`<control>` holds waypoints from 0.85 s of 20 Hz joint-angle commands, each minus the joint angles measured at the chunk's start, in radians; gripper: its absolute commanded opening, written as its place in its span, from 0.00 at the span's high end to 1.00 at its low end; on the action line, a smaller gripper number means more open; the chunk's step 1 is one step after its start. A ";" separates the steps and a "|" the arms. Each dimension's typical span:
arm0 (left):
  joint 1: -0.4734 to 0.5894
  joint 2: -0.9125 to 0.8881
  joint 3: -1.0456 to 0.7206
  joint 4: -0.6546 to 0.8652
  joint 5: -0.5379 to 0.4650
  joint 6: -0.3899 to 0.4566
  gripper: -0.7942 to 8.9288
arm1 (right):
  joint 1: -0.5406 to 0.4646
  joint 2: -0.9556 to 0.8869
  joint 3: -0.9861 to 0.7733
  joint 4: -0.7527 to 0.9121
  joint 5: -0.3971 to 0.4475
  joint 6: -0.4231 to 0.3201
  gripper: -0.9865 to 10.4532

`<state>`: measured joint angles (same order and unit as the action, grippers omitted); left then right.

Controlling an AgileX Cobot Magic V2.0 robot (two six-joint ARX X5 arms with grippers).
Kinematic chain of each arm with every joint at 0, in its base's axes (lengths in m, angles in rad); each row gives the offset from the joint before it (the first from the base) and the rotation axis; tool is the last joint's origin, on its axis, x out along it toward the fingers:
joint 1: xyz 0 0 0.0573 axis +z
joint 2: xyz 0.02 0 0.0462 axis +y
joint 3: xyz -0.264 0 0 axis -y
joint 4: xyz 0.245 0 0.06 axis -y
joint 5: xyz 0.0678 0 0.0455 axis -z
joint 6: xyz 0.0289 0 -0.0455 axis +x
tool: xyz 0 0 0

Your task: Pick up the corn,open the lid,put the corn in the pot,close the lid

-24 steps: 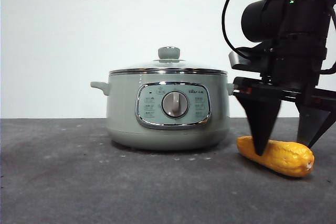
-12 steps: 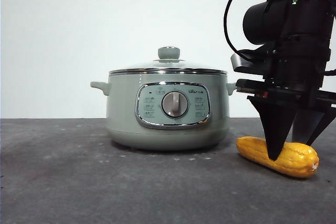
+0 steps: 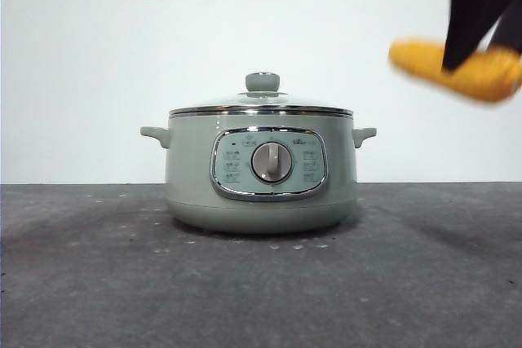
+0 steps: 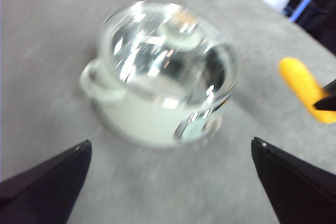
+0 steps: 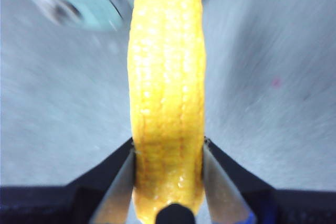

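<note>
the right gripper (image 5: 168, 182) clamps the corn (image 3: 457, 69) in the air beside the pot (image 3: 261, 173); lid (image 3: 262, 97) on; left gripper (image 4: 168, 182) spread wide.

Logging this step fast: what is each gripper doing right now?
Left gripper: open, holding nothing, up high to the left of the pot.
Right gripper: closed on the corn, held in the air.

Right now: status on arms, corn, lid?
Right gripper shut on corn, held high in the air beside the pot. Left gripper open, facing the pot, holding nothing. Lid on. Nothing in the way.
</note>
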<state>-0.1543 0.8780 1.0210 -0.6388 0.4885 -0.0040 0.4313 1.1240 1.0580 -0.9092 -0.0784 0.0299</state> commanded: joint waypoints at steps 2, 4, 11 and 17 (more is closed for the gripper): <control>-0.089 0.147 0.106 0.062 -0.057 0.016 0.36 | 0.001 -0.150 -0.007 -0.028 0.000 0.023 0.92; -0.150 0.262 0.197 0.064 -0.101 0.040 0.36 | 0.002 -0.216 -0.006 -0.064 0.000 0.026 0.92; -0.282 0.645 0.473 0.159 -0.176 0.114 0.37 | 0.002 -0.335 -0.006 -0.142 0.000 0.072 0.92; -0.305 0.862 0.566 0.265 -0.206 0.126 0.37 | 0.001 -0.378 -0.006 -0.163 -0.011 0.099 0.92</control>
<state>-0.4557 1.7401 1.5845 -0.3809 0.2852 0.1062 0.4313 0.7479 1.0580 -1.0767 -0.0860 0.1165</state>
